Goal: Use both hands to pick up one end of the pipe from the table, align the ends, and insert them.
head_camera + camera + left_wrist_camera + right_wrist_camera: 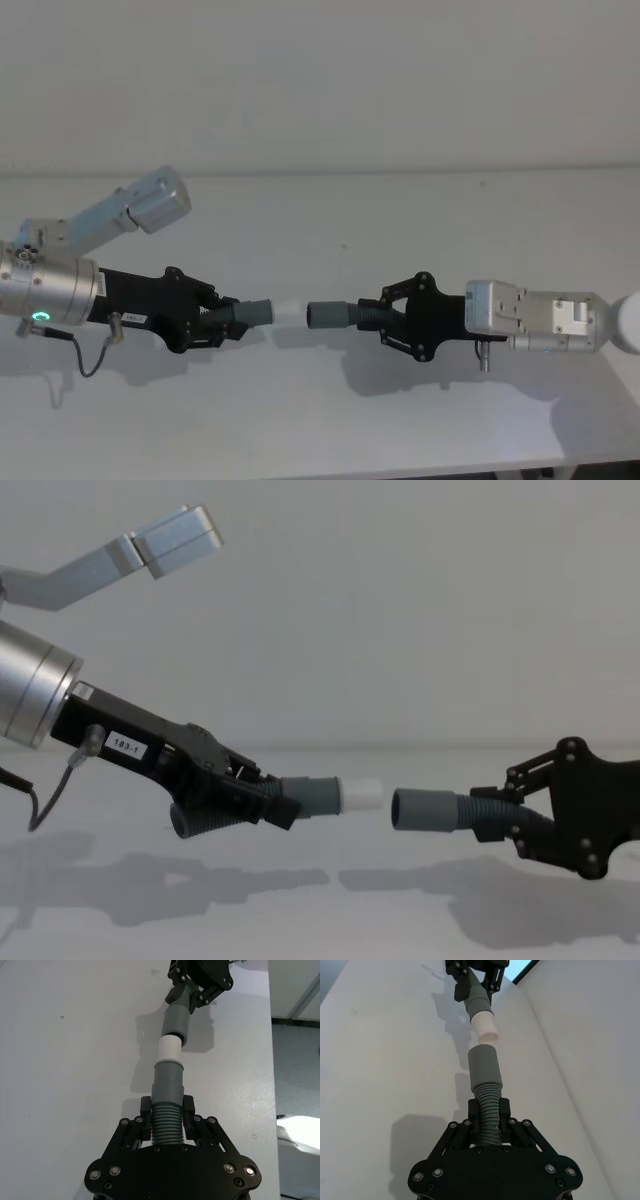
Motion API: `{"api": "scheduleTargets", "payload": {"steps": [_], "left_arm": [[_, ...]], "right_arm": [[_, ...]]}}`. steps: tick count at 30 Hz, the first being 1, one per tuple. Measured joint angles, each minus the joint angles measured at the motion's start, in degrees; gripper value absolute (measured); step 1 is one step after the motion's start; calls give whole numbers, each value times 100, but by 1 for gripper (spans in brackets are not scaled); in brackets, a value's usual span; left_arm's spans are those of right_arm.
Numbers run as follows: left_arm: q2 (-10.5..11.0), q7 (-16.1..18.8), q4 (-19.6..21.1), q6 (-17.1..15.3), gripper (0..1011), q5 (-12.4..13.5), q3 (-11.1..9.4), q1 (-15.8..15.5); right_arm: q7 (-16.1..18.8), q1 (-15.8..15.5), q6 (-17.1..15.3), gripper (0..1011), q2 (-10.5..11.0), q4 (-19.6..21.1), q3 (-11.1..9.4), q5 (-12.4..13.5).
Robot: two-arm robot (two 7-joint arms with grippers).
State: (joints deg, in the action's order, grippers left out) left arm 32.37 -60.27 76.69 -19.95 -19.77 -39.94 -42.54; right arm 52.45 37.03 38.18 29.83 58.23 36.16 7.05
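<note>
Left gripper (262,798) pinches the ribbed grey hose piece (305,796) with the white plug tip (362,794); right gripper (497,820) clamps the open-cuffed piece (430,810), ends just apart.

The right tool (500,818) runs off the chest view's edge, and each tool's fingers cover part of its hose's ribs.

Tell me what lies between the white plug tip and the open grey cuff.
Nothing: an open gap separates the white plug tip from the grey cuff, clearest in the chest view.
</note>
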Motion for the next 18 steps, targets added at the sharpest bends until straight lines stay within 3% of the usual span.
{"api": "scheduleTargets", "payload": {"steps": [18], "left_arm": [[0,0,0,0,327,0,0,0]], "right_arm": [[-81,92,59,200,-79,-163,86,27]]}}
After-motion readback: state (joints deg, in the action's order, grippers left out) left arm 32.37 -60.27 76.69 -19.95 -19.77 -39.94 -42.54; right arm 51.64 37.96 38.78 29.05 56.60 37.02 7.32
